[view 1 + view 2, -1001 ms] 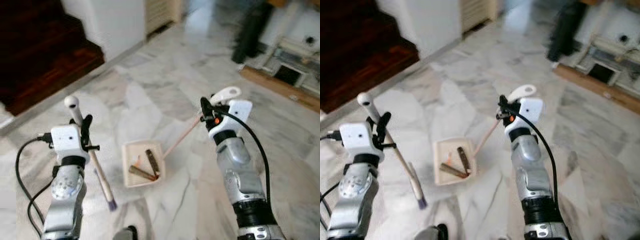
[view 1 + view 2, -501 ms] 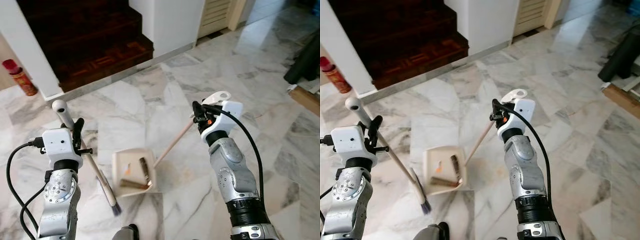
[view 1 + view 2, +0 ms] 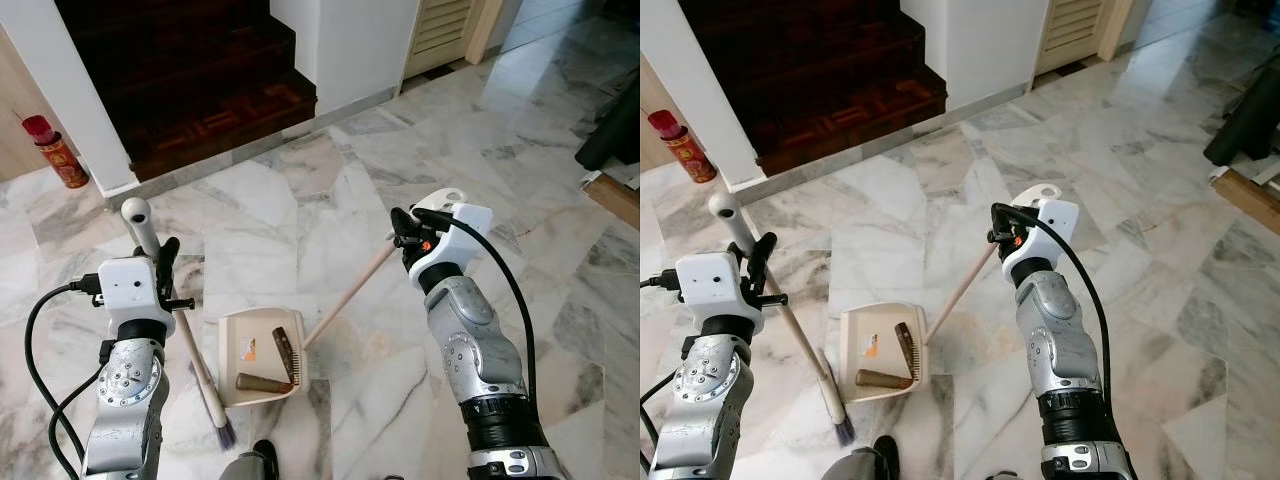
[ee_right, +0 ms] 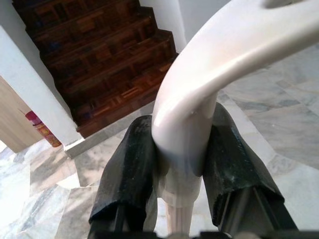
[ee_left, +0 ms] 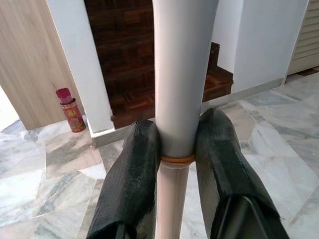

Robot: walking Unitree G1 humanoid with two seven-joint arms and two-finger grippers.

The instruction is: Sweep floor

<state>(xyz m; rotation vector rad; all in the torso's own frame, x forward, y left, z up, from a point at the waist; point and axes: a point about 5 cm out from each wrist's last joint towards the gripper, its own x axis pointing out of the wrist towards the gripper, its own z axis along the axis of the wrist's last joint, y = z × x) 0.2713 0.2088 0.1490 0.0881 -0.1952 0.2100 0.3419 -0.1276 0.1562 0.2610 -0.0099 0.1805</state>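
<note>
**Sweeping judged nearly done**

Left gripper is being kept clenched on the broom; the right gripper is clasping the dustpan handle. Debris is being carried in the pan on the marble floor; emptying is judged left.

We see a dark wooden staircase rising between white walls, a red spray can standing beside its foot, and a louvred door further right.
</note>
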